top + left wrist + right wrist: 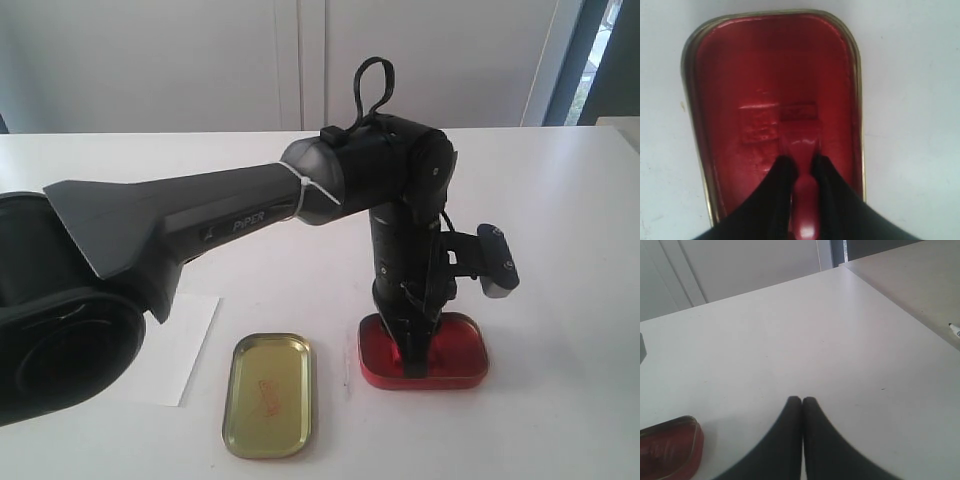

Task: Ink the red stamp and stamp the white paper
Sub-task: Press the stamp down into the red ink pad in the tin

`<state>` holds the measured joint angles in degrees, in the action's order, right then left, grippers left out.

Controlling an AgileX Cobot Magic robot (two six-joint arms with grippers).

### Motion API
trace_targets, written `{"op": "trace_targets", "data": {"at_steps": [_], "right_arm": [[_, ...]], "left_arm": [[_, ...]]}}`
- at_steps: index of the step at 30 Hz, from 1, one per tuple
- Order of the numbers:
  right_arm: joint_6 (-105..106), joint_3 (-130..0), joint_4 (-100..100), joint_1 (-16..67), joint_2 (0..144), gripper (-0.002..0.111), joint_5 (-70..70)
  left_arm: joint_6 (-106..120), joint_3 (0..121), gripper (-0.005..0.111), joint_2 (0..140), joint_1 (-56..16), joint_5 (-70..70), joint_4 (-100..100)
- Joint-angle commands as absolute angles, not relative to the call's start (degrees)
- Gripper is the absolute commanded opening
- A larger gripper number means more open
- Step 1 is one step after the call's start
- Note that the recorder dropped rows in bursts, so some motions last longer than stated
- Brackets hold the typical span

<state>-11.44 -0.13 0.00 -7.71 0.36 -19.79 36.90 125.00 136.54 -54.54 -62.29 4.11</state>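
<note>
In the left wrist view my left gripper (802,162) is shut on the handle of the red stamp (800,127). The stamp's square base rests on the ink pad inside the red ink tin (730,75), beside a square imprint in the ink. In the exterior view the left gripper (415,350) points straight down into the tin (465,358), and its fingers hide the stamp. The white paper (188,345) lies flat on the table at the left, partly under the arm. My right gripper (802,400) is shut and empty above bare table.
A gold tin lid (268,395) with a faint red mark lies open side up between the paper and the ink tin. The right wrist view shows one end of the ink tin (670,447), a table edge and a marker tip (954,329).
</note>
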Motion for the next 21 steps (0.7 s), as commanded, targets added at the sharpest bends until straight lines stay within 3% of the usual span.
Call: {"op": "trace_targets", "data": {"at_steps": [1, 21], "right_arm": [[-11.4, 0.0, 0.0, -8.0, 0.0, 0.000, -19.6], [-11.4, 0.0, 0.0, -8.0, 0.0, 0.000, -19.6]], "left_arm": [[36.4, 124.1, 0.000, 136.0, -54.4, -64.7, 2.6], [36.1, 124.1, 0.000, 132.0, -54.4, -63.7, 2.6]]}}
